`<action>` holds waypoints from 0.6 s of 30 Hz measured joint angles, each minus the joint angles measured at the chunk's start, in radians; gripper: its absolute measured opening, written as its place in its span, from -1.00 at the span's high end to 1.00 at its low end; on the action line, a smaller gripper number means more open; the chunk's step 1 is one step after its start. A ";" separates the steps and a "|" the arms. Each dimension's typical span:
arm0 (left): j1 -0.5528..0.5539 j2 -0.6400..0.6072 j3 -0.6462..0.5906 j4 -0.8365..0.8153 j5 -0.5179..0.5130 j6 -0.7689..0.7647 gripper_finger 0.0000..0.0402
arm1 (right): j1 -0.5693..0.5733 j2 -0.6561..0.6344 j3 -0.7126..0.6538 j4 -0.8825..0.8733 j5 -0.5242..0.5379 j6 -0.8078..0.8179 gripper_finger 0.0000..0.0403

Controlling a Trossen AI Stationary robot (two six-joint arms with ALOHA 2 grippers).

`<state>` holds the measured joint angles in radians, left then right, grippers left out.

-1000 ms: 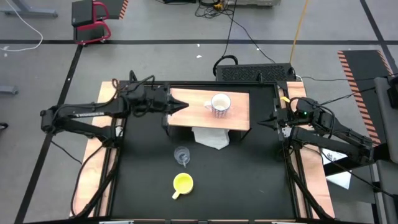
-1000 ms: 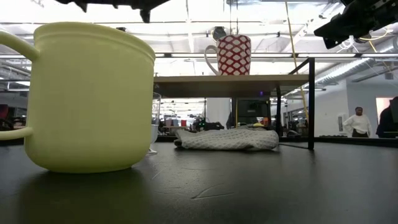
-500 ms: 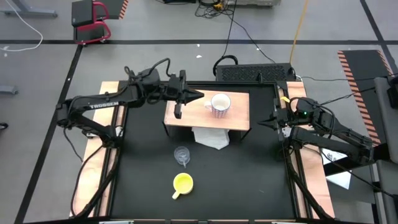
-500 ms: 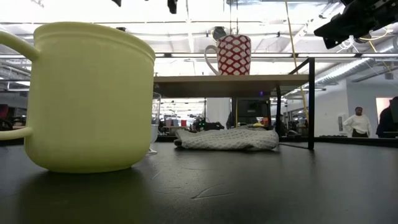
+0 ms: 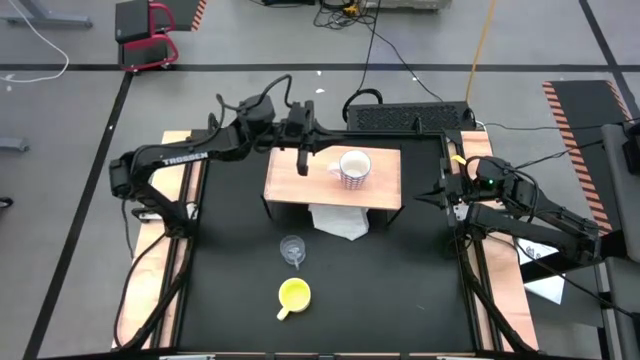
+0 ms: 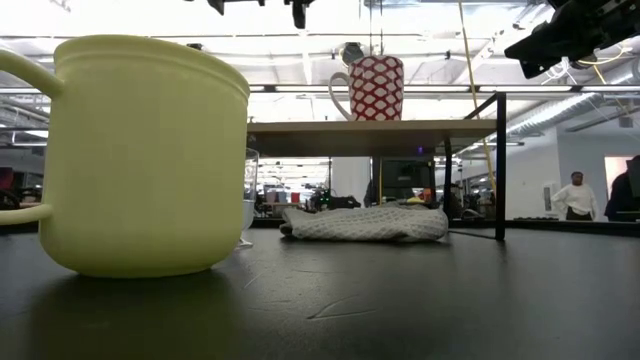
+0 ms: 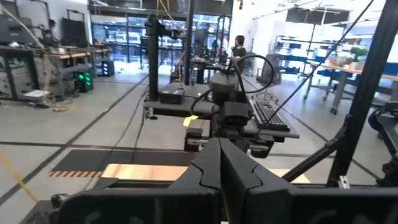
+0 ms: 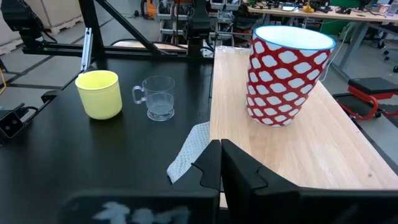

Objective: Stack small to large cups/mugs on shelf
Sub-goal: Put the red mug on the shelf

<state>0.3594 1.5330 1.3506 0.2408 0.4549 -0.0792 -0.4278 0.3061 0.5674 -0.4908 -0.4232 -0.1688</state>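
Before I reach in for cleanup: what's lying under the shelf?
A white cloth lies crumpled on the table under the shelf, sticking out past its front edge. In the high view the board covers the rest, so nothing else can be confirmed from above.

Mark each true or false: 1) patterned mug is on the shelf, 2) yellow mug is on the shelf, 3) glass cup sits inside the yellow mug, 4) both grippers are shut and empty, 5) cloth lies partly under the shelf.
1) The red-and-white patterned mug stands on the shelf: true.
2) The yellow mug is on the shelf: false, it stands on the black table.
3) The glass cup sits inside the yellow mug: false, it stands apart on the table.
4) The left gripper and right gripper are shut and empty: true.
5) The white cloth lies partly under the shelf: true.
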 joint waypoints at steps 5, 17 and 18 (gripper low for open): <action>-0.015 0.086 0.072 0.004 0.025 0.018 1.00 | 0.000 0.000 0.000 0.000 0.000 0.000 1.00; -0.007 0.263 0.297 -0.032 0.095 -0.014 1.00 | 0.000 0.000 0.000 -0.008 0.001 0.006 1.00; -0.007 0.272 0.315 -0.042 0.095 -0.013 1.00 | 0.000 0.000 0.000 -0.007 0.001 0.010 1.00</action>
<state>0.3529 1.8046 1.6656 0.1988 0.5499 -0.0925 -0.4282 0.3061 0.5672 -0.4978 -0.4225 -0.1584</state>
